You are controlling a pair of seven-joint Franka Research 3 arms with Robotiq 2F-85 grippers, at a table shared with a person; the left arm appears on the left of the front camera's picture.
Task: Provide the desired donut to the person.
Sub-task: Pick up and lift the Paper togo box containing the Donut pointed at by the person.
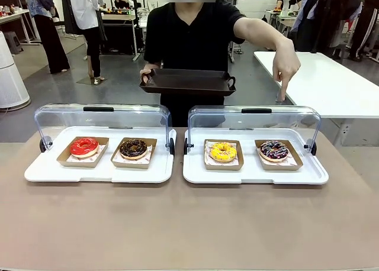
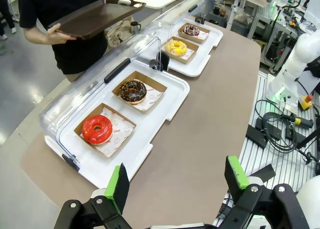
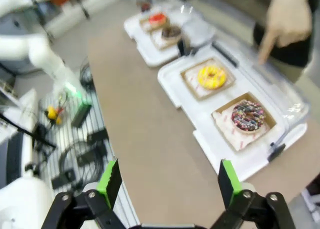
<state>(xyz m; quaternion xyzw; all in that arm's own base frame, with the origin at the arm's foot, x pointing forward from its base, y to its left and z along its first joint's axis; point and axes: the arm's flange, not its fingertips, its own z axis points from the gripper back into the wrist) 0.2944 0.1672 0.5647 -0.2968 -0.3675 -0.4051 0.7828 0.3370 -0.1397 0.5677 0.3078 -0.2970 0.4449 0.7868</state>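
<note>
1. I judge the wanted one to be the sprinkled donut point(image 1: 273, 150). It sits in a brown cardboard tray point(image 1: 294, 158) at the right end of the right display base point(image 1: 254, 175). The person's pointing hand point(image 1: 286, 67) aims a finger down just behind that end.
2. I would close on the cardboard tray's rim, not on the icing. The card gives a firm edge, and the topping looks soft enough to smear.
3. The yellow donut point(image 1: 223, 151) lies beside it in its own card, apart. I would keep the fingers in line with that gap so neither card gets nudged.
4. The clear lid point(image 1: 254, 120) stands raised along the far side of the base. The way in is from above and from my side.
5. The right claw point(image 3: 169, 176) is released, its green pads spread wide. It hangs over bare worktop point(image 3: 150, 139) well apart from the donut. It looks like the nearer arm, so I would use it.
6. The left claw point(image 2: 177, 176) is likewise released, above the worktop near the red donut point(image 2: 97, 129). I would leave it parked.
7. The person holds a dark serving tray point(image 1: 188, 81) behind the lids, toward the middle. I would lift level, clear the lid's top edge, and set the card down flat.
</note>
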